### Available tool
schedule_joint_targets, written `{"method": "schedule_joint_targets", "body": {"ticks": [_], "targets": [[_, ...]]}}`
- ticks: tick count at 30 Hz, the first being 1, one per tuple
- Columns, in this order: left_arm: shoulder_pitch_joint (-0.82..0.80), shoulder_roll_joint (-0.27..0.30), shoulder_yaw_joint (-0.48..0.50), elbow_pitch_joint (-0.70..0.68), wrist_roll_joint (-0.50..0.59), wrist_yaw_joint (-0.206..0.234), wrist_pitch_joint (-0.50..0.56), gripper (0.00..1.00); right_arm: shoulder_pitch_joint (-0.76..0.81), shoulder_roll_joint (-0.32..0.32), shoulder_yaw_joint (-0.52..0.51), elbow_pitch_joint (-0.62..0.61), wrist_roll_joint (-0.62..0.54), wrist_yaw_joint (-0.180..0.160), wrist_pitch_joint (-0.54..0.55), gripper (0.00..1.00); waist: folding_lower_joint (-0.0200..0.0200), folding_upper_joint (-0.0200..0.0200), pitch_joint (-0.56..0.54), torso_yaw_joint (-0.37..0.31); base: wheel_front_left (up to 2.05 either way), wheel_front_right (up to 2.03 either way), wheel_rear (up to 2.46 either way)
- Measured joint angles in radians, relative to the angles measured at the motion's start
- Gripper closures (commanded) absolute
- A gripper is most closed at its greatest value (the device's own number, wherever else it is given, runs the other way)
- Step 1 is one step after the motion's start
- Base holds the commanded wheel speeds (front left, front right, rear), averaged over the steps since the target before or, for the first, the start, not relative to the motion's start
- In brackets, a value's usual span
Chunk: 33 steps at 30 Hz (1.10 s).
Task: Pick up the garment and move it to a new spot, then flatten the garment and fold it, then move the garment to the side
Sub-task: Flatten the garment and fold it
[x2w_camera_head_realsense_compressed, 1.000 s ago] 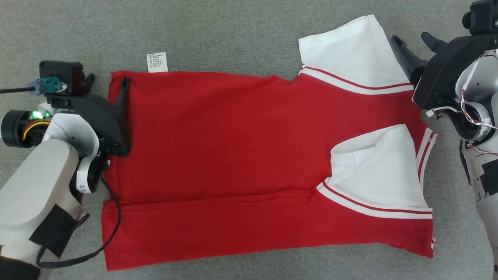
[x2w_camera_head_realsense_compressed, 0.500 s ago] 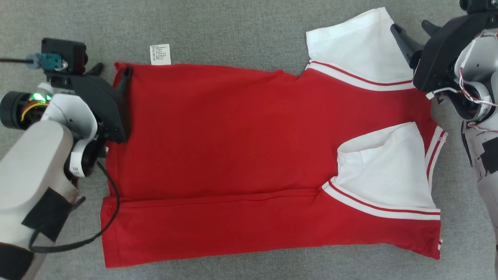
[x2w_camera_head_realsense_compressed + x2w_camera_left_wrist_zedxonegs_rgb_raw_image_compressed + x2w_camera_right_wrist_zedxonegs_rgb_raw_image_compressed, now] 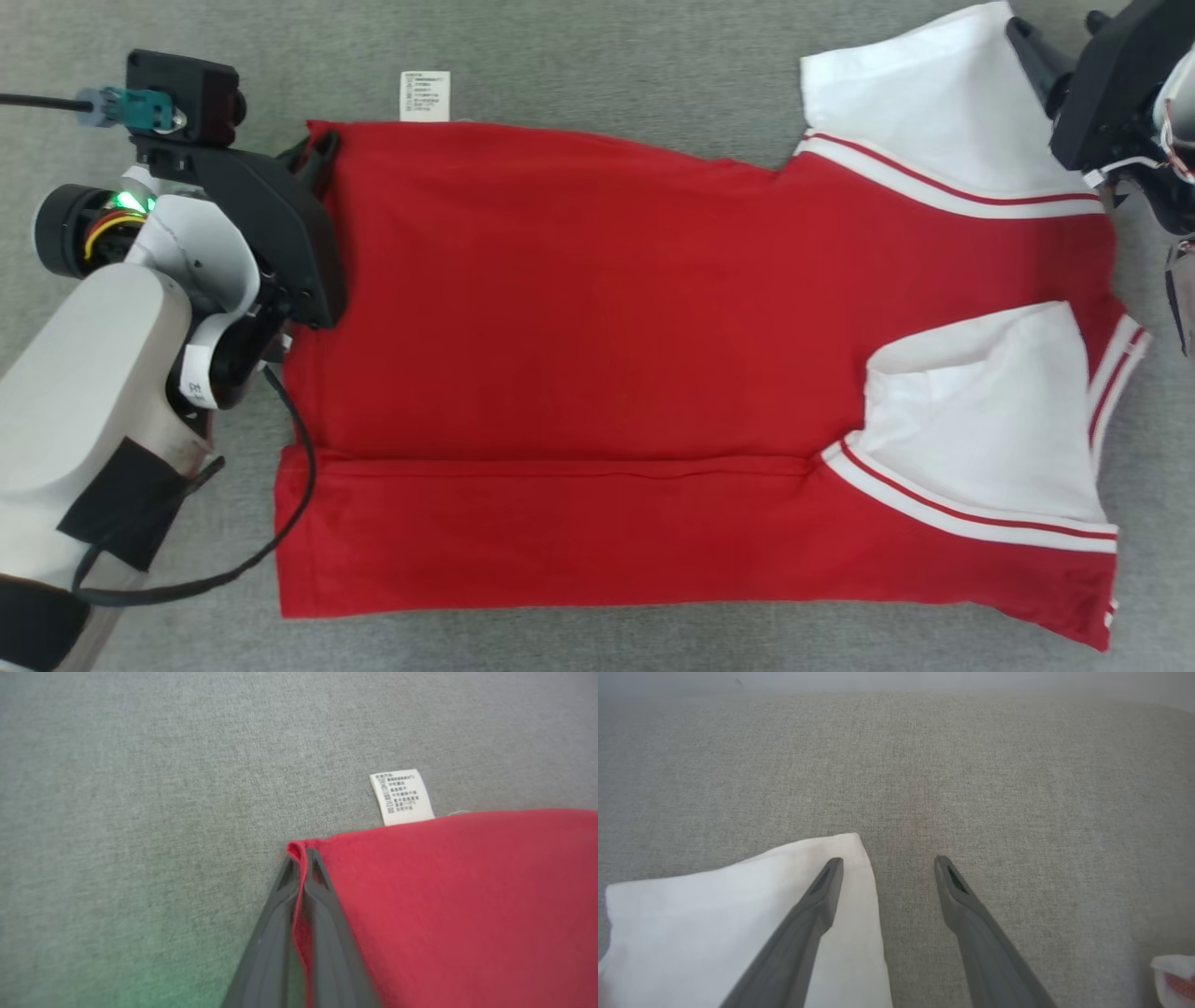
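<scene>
Red garment (image 3: 597, 308) lies flat on the grey fabric surface (image 3: 607, 56), centre frame in head view, bottom strip folded up. Care label (image 3: 425, 96) sticks out top left. Left gripper (image 3: 302, 857) clamped on the garment's top-left corner. Right gripper (image 3: 887, 861) top right, fingers apart, straddling the white sleeve (image 3: 714, 914) edge.

At the lower left of the head view, the left forearm shell (image 3: 84, 373) is pale grey, with a black tape patch (image 3: 117, 509) and a thin black cable (image 3: 285, 523). Its wrist bears a black cylinder (image 3: 58, 247) with a green light (image 3: 119, 199) and yellow and red wires (image 3: 98, 233), plus a black camera block (image 3: 187, 86) with a teal plug (image 3: 131, 105). The left gripper (image 3: 322, 149) and right gripper (image 3: 887, 860) have long, tapered dark-grey fingers (image 3: 803, 933). At the upper right, a black housing (image 3: 1116, 75) meets white shells (image 3: 1172, 103) and loose red-and-white wires (image 3: 1184, 154).
</scene>
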<state>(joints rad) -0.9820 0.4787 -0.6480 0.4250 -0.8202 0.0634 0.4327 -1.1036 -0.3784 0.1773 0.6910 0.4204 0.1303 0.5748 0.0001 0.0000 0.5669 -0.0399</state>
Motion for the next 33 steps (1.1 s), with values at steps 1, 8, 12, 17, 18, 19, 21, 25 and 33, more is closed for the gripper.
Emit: {"method": "schedule_joint_targets", "body": {"ticks": [1, 8, 12, 17, 18, 19, 21, 25, 33], "targets": [[0.002, -0.002, -0.001, -0.006, 0.000, 0.000, -0.002, 1.00, -0.003, -0.001, -0.007, 0.008, -0.005, 0.000, -0.003, 0.00, 0.0000, 0.0000, 0.001, 0.006, 0.00, 0.00, 0.00], [0.010, -0.008, -0.003, -0.036, -0.002, 0.007, -0.009, 1.00, -0.017, 0.011, -0.037, 0.064, -0.024, 0.000, 0.061, 0.00, -0.0001, -0.0001, 0.012, 0.035, 0.00, 0.00, 0.00], [0.013, -0.012, -0.002, -0.050, -0.012, 0.015, -0.015, 1.00, -0.023, 0.011, -0.017, 0.049, -0.013, -0.003, 0.092, 0.00, -0.0001, -0.0001, 0.020, 0.046, 0.00, 0.00, 0.00], [0.016, -0.014, 0.002, -0.054, -0.014, 0.017, -0.030, 1.00, -0.023, 0.012, 0.006, 0.031, 0.009, -0.003, 0.112, 1.00, -0.0001, -0.0001, 0.024, 0.049, 0.00, 0.00, 0.00], [0.017, -0.015, 0.002, -0.054, -0.014, 0.017, -0.032, 1.00, -0.023, 0.012, 0.012, 0.029, 0.008, -0.003, 0.112, 1.00, -0.0001, -0.0001, 0.025, 0.049, 0.00, 0.00, 0.00], [0.017, -0.015, 0.002, -0.054, -0.014, 0.017, -0.036, 1.00, -0.023, 0.013, 0.015, 0.028, 0.008, -0.001, 0.113, 1.00, -0.0001, -0.0001, 0.025, 0.049, 0.00, 0.00, 0.00], [0.020, -0.016, 0.002, -0.053, -0.014, 0.016, -0.048, 1.00, -0.023, 0.014, 0.016, 0.027, -0.003, 0.002, 0.104, 1.00, -0.0001, -0.0001, 0.024, 0.047, 0.00, 0.00, 0.00], [0.032, -0.017, 0.006, -0.044, -0.007, 0.015, -0.105, 1.00, -0.019, 0.013, 0.007, 0.027, -0.027, 0.002, 0.057, 1.00, 0.0000, 0.0001, 0.016, 0.041, 0.00, 0.00, 0.00], [0.071, -0.022, 0.012, -0.015, 0.024, -0.001, -0.244, 1.00, 0.028, 0.011, 0.030, -0.030, 0.008, 0.002, -0.040, 1.00, 0.0001, 0.0003, -0.028, 0.029, 0.00, 0.00, 0.00]]}}
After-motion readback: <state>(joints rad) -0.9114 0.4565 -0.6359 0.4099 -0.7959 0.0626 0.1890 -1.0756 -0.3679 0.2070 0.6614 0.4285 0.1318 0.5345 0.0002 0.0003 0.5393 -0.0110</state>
